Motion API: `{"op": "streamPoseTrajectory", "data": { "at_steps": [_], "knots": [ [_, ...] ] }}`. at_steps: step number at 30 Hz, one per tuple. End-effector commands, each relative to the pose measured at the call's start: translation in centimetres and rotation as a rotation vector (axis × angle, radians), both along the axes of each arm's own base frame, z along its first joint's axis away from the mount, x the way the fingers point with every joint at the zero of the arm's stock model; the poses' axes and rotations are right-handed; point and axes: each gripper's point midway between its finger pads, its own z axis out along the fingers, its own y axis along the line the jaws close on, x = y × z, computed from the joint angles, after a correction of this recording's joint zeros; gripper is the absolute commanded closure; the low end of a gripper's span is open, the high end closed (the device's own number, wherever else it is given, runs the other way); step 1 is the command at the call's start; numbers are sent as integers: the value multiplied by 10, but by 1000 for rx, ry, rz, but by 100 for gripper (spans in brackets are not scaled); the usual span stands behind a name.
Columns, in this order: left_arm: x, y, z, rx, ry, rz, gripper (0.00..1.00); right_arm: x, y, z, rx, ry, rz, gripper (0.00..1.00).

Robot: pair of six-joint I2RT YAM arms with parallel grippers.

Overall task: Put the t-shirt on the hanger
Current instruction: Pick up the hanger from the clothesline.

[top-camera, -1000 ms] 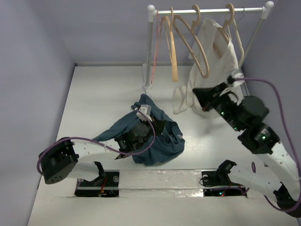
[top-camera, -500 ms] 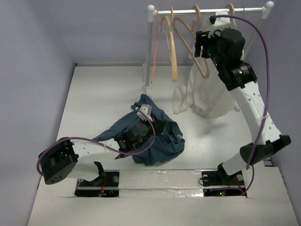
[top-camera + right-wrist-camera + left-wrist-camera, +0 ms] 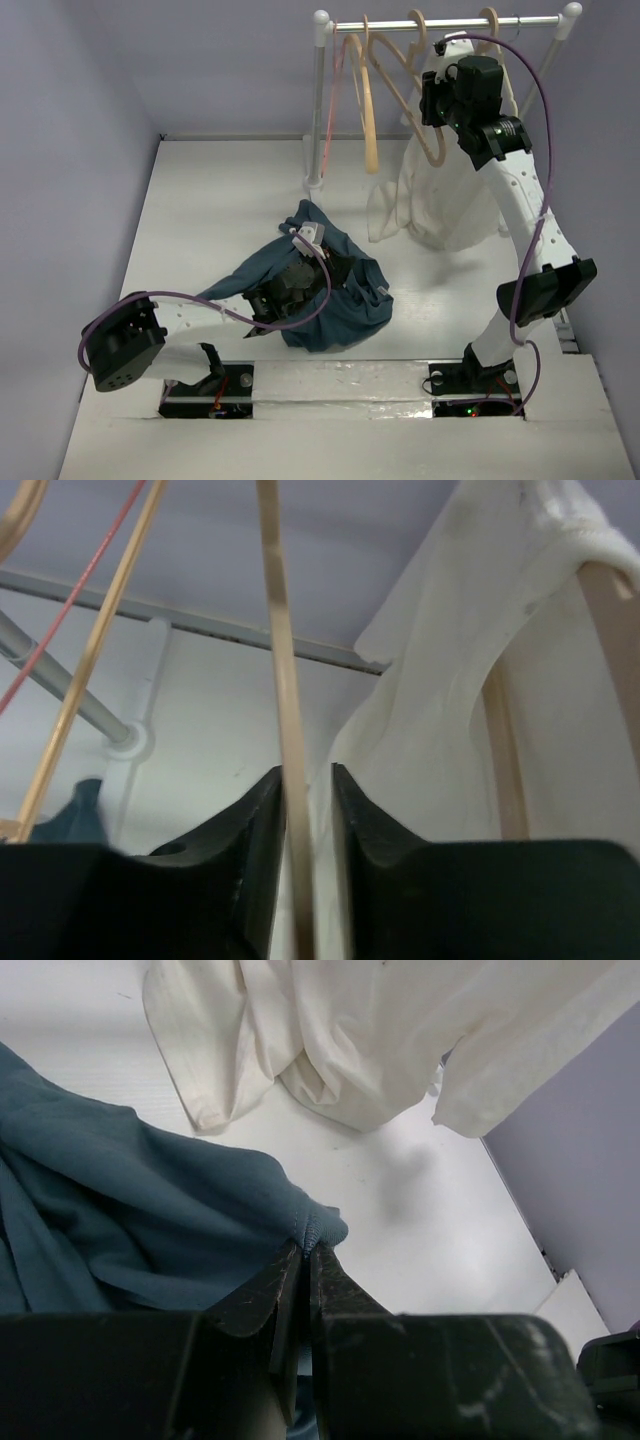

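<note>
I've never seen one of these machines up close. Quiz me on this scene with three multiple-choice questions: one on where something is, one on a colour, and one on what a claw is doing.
1. Where is the teal t-shirt?
A) bunched on the white table
B) hanging from a hanger
C) draped over the right arm

2. What colour is the garment hanging from the rail?
A) red
B) black
C) cream-white

3. What is the left gripper doing?
A) open in the air
B) shut on the t-shirt's edge
C) holding a hanger

Answers:
1 A: the top view shows it heaped on the table.
2 C: pale cream cloth hangs below the rail.
3 B: the left wrist view shows it pinched shut on the teal edge.
</note>
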Motion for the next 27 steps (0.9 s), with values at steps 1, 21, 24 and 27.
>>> {"op": "streamPoseTrajectory", "data": {
  "at_steps": [1,21,24,27],
  "knots": [
    [3,-6,32,-87,-51,-10,100,-2,5,24,34,-59,38,72],
    [21,0,41,-82,-69,33,100,-59,-6,78,148,-283,47,100],
    [25,3,43,-79,-73,44,100,-72,-7,65,167,-247,56,100],
    [31,12,44,-74,-77,70,100,-83,-6,22,204,-149,51,100]
  ]
}}
